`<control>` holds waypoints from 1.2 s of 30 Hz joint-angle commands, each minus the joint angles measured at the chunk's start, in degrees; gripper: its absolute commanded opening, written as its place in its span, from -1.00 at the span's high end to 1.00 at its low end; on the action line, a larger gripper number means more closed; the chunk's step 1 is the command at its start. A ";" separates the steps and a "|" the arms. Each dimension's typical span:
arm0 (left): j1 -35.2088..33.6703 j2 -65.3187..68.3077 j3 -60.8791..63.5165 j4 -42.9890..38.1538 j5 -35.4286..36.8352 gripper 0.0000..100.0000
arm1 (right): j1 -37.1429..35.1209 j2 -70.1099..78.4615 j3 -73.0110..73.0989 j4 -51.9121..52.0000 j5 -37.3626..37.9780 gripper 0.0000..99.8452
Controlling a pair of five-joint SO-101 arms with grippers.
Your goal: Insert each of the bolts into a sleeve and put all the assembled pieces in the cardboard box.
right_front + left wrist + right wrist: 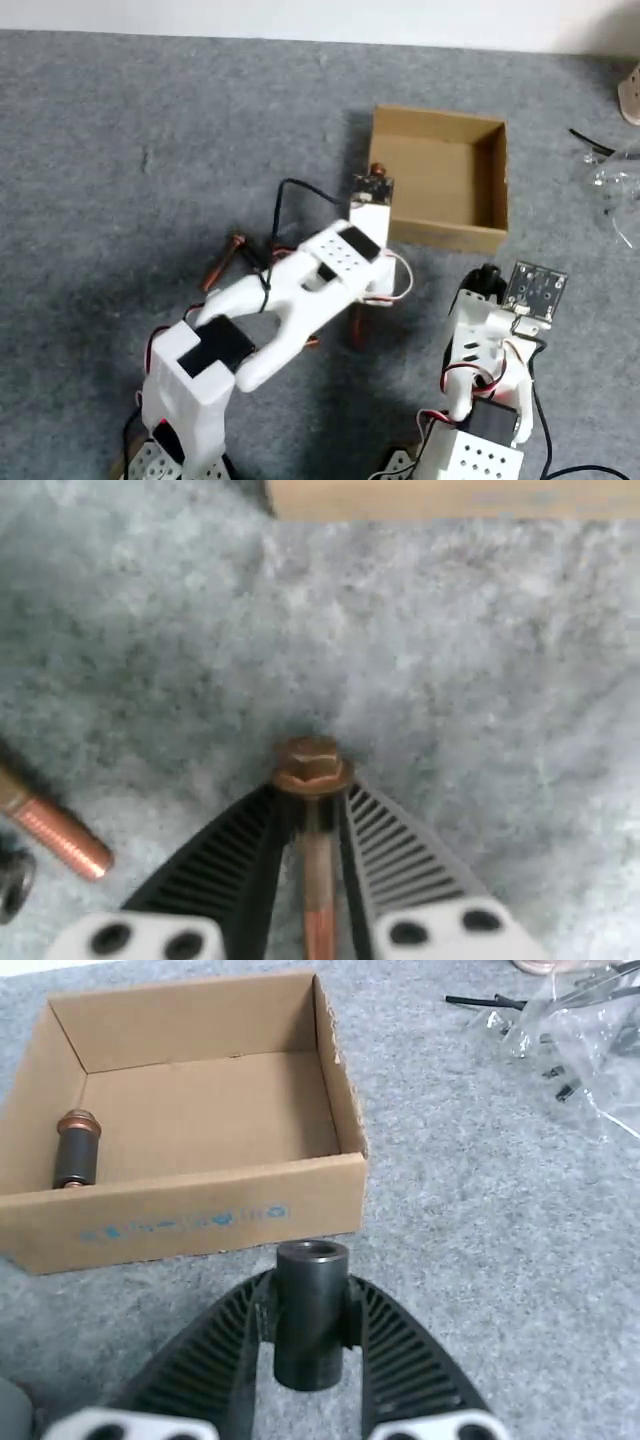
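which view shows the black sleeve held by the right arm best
The right wrist view: the sleeve sits full-length in the right end effector, with its open bore visible. The high view gives just its dark end at the arm's tip.

Bolt (312, 776): copper, hex-headed, clamped in my left gripper (312, 798).
Sleeve (308, 1320): black tube, upright in my right gripper (308, 1290).
Box (200, 1215): open cardboard, one assembled piece (76, 1150) inside.

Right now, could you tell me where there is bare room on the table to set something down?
Free: the broad grey surface left of the cardboard box, beyond the loose bolts; the strip between box and plastic bag; the box floor beside the assembled piece. Crowded: under the left arm, where bolts lie.
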 commanded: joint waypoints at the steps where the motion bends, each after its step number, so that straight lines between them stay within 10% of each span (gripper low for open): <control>1: -2.51 -0.84 -1.89 0.35 -0.62 0.98 | 0.40 -1.19 3.03 -2.07 -0.09 0.99; 22: -8.57 -25.54 6.81 11.96 -12.04 0.99 | 0.40 -1.19 3.03 -2.07 -0.09 0.99; 36: -8.84 -52.18 34.51 -12.57 -12.04 0.99 | -2.95 -1.19 3.12 -2.07 2.46 0.99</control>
